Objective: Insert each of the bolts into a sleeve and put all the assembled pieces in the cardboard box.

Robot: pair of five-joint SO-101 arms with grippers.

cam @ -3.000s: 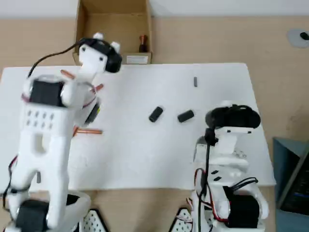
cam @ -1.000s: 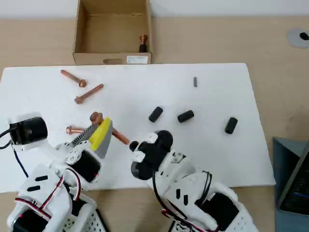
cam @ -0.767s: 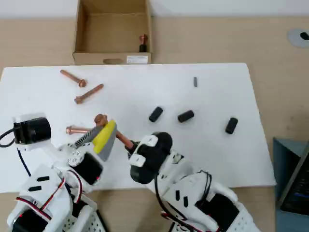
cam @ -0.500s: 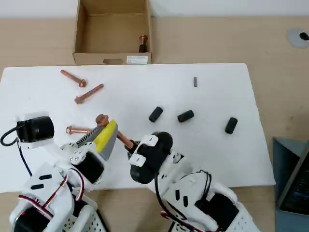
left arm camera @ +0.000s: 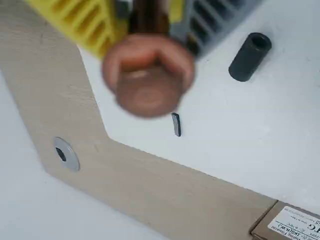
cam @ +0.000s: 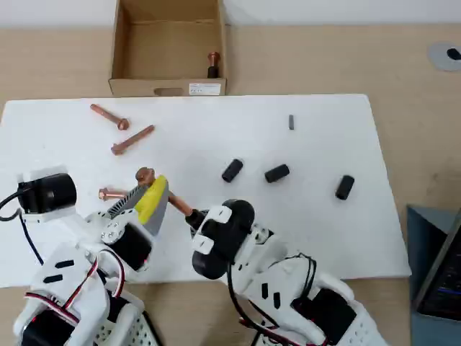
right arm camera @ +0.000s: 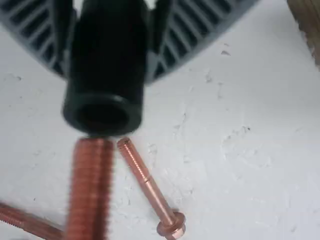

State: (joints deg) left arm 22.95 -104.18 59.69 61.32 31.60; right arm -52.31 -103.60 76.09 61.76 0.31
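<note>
- Now the left gripper (cam: 155,193), with its yellow finger (left arm camera: 75,25), is clamping the held bolt (cam: 167,198), a copper one, around the shaft just below the head. The head is pointing far-left and the threaded end near-right.
- The right gripper (cam: 196,218) is squeezing the held sleeve (right arm camera: 105,70), a black one, between its grey fingers, with the open bore facing the bolt.
- The held bolt's threaded tip is sitting right at the sleeve's mouth. Whether it is entering the bore cannot be told.
- Both pieces are hanging over the near-left part of the white mat (cam: 324,238).
- On the mat's left side, the far-left bolt (cam: 109,116) and the angled bolt (cam: 132,140) are lying near each other, and the near bolt (cam: 115,193) is lying just beside the left gripper.
- The left sleeve (cam: 232,170), middle sleeve (cam: 276,173) and right sleeve (cam: 344,187) are lying apart across the mat's centre and right.
- A small dark bar (cam: 291,122) is lying farther back on the mat.
- The cardboard box (cam: 144,86) is sitting on the wooden table (cam: 324,65) at the mat's far edge, with one assembled piece (cam: 213,63) resting by its right wall.
</note>
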